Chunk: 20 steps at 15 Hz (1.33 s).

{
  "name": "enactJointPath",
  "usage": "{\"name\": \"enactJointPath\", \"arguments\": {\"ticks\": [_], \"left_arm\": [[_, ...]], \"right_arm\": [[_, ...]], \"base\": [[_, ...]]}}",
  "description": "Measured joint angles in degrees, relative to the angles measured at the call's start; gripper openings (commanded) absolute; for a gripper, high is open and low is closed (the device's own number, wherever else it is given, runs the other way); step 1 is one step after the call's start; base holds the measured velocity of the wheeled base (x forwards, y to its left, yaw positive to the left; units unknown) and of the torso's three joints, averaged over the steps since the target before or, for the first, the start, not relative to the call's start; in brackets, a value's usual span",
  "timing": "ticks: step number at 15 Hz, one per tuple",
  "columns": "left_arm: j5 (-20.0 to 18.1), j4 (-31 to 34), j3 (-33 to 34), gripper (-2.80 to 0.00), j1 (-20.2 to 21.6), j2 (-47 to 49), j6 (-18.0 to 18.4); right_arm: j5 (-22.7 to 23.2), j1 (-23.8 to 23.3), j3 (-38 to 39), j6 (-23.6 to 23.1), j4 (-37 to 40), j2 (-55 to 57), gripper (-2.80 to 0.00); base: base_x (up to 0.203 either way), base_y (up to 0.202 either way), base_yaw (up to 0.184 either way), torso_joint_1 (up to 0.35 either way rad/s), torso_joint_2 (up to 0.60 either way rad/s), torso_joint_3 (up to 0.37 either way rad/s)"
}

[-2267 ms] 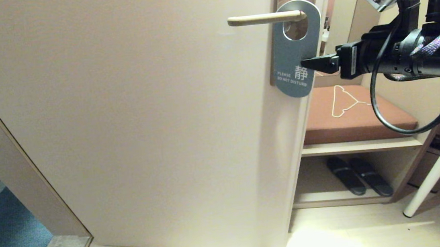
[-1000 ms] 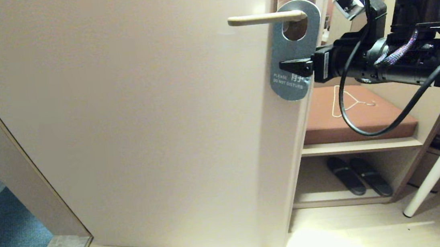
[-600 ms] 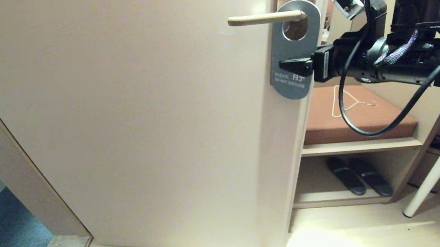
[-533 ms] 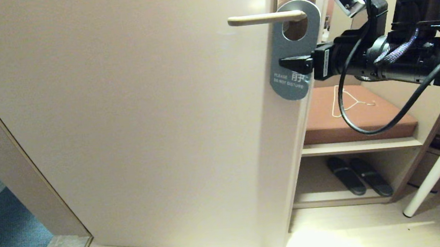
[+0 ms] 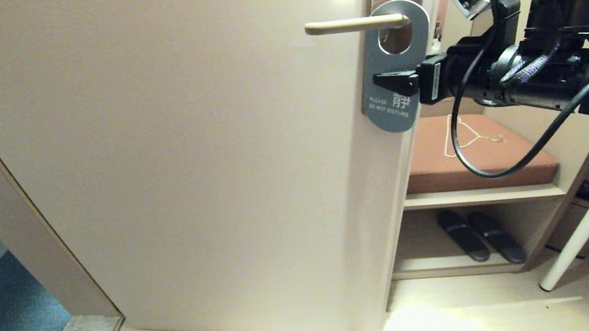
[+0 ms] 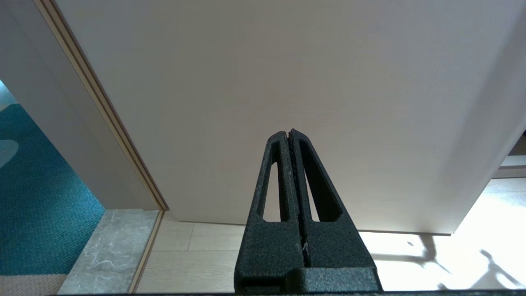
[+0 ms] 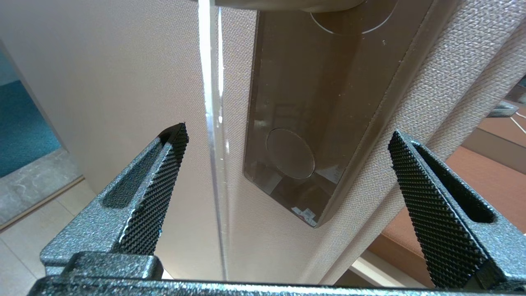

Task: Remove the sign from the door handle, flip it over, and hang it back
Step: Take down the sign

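The right hand (image 5: 392,81) stood wide open, holding nothing, its fingers on both sides of the sign (image 5: 396,66) (grey-blue face out), which hung on the door handle (image 5: 354,24) just above. The left hand (image 6: 289,135) was closed near the beige door (image 5: 189,143).

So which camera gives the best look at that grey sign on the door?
The head view: the whole sign hangs on the door handle, wording readable. The right wrist view catches only its thin edge; the left wrist view misses it.
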Motion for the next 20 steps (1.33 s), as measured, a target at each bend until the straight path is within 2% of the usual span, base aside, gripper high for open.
{"name": "enactJointPath", "arguments": {"ticks": [4,5,11,20], "left_arm": [[0.01,0.04,0.0,-2.8,0.0,0.0,0.0],[0.02,0.02,0.0,-2.8,0.0,0.0,0.0],[0.0,0.02,0.0,-2.8,0.0,0.0,0.0],[0.0,0.02,0.0,-2.8,0.02,0.0,0.02]], "right_arm": [[0.02,0.0,0.02,-0.02,-0.03,0.0,0.0],[0.02,0.0,0.02,-0.05,-0.04,0.0,-2.8],[-0.13,-0.02,0.32,0.06,-2.77,0.0,-2.8],[0.06,0.0,0.55,0.09,-2.78,0.04,-2.8]], "base": [[0.0,0.0,0.0,0.0,0.0,0.0],[0.0,0.0,0.0,0.0,0.0,0.0],[0.0,0.0,0.0,0.0,0.0,0.0],[0.0,0.0,0.0,0.0,0.0,0.0]]}}
